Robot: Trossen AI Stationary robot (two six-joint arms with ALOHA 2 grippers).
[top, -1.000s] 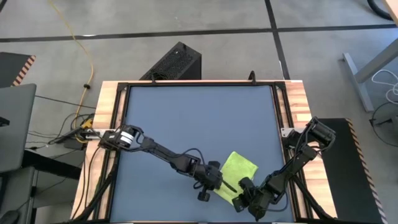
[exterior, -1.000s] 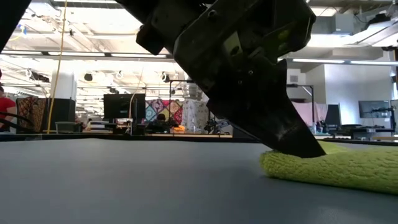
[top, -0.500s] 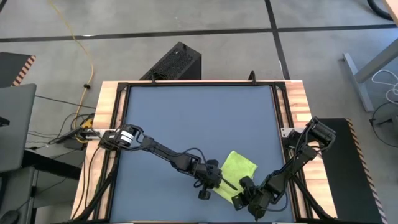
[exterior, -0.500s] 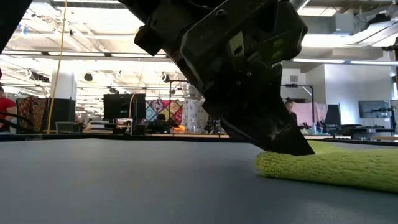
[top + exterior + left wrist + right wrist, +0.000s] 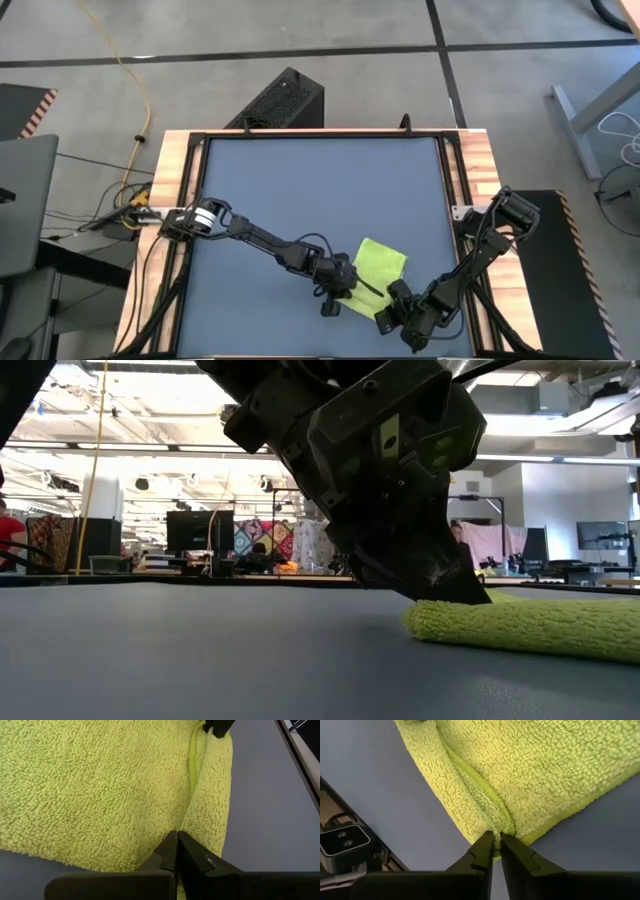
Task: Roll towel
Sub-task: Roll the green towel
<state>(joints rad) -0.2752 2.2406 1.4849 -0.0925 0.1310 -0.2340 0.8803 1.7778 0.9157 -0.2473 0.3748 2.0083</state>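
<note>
Left claw (image 5: 176,851) is pinched shut and right claw (image 5: 493,846) barely apart, both nipping the towel (image 5: 378,267) edge near the worktop (image 5: 300,190) front. First turn only, most rolling left imo.

The towel (image 5: 377,265) lies on the table (image 5: 300,190) between the two grippers: the left gripper (image 5: 345,290) meets its edge on one side, the right gripper (image 5: 392,300) its opposite end, both near the table's front edge.
</note>
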